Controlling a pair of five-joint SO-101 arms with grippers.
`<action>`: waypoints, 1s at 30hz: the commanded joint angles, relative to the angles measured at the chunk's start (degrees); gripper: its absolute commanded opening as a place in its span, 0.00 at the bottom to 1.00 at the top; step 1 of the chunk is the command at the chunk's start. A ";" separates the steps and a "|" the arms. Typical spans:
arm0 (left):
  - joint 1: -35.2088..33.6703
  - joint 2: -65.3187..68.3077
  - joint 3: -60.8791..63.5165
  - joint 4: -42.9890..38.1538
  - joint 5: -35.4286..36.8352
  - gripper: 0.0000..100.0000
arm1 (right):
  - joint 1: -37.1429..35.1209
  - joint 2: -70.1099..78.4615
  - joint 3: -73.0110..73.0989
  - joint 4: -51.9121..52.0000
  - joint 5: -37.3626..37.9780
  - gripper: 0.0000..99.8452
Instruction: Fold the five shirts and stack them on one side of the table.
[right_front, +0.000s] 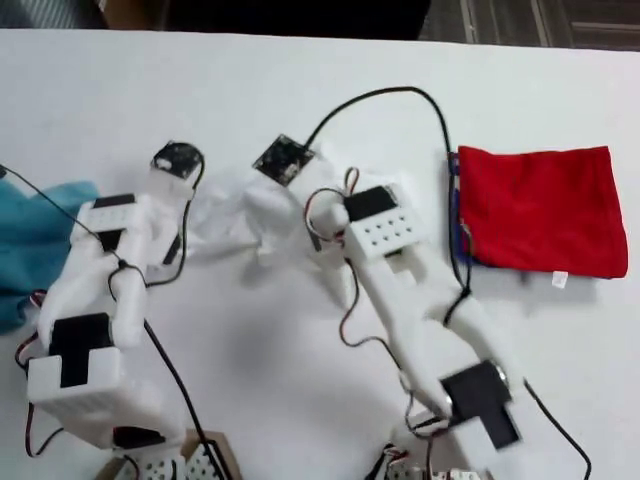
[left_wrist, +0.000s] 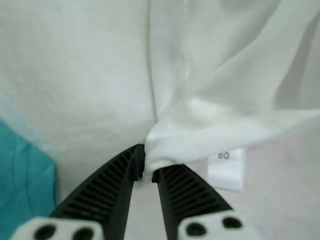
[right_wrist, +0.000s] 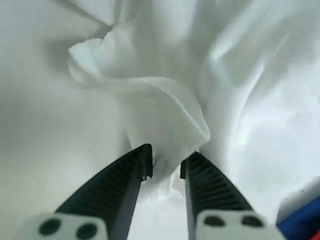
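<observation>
A crumpled white shirt (right_front: 235, 215) lies on the white table (right_front: 300, 360) between my two arms. My left gripper (left_wrist: 147, 167) is shut on a bunched fold of the white shirt (left_wrist: 200, 130), close to its label (left_wrist: 227, 167). My right gripper (right_wrist: 165, 167) is shut on another fold of the same shirt (right_wrist: 165, 115). In the high view the left gripper (right_front: 180, 225) holds the shirt's left end and the right gripper (right_front: 300, 225) its right end. A folded red shirt (right_front: 540, 210) rests at the right side. A teal shirt (right_front: 35, 240) lies loose at the left edge.
Black cables (right_front: 400, 95) loop over the table between the right arm and the red shirt. Teal cloth (left_wrist: 22, 175) lies beside the left gripper. A strip of blue and red fabric (right_wrist: 302, 220) lies near the right gripper. The table's far edge is bare.
</observation>
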 joint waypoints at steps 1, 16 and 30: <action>1.14 -2.20 0.04 -0.97 0.26 0.03 | -0.40 3.38 -5.27 -1.36 0.00 0.09; 1.14 -2.20 0.04 -0.97 0.26 0.03 | -0.57 11.38 -16.00 4.18 0.00 0.08; 1.14 -2.20 0.04 -0.97 0.18 0.03 | -2.15 12.18 -24.09 8.84 0.18 0.02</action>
